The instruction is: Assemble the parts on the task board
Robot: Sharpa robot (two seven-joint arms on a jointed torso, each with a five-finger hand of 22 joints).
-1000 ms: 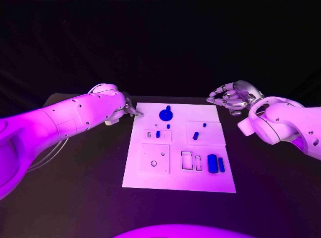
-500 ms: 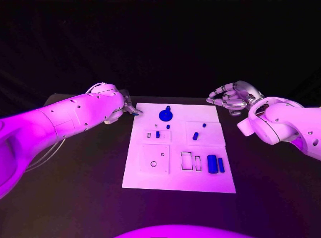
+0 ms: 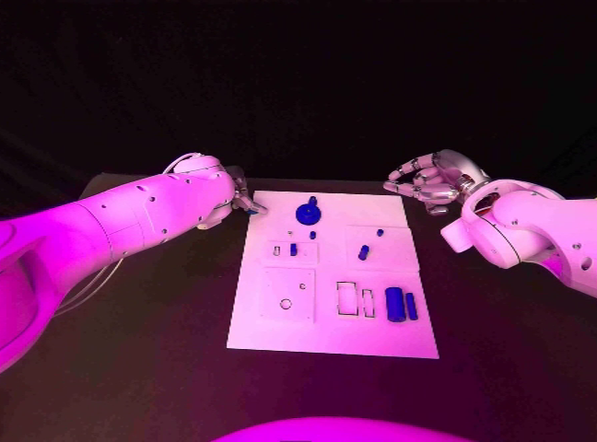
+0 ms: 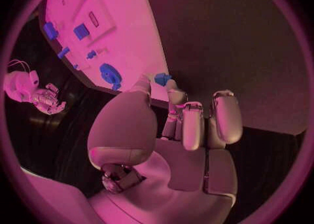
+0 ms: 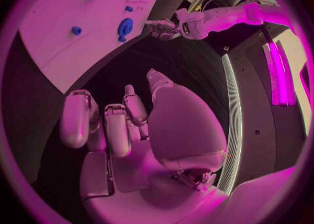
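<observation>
Two hands flank the task board (image 3: 328,313): the left hand (image 4: 173,124), at the board's far left corner, pinches a small blue part (image 4: 161,79) at its fingertips, while the right hand (image 3: 431,180) hovers off the far right corner, fingers curled, empty.

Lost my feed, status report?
Left hand pinching a small blue part at the task board far corner. Right hand empty, off board. Nothing obstructing.

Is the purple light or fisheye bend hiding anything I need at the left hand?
Head view: magenta cast, yet the task board and blue parts stay distinct. Left wrist view: board edges bow, but the small blue part pinched at the left hand fingertips reads clearly.
</observation>
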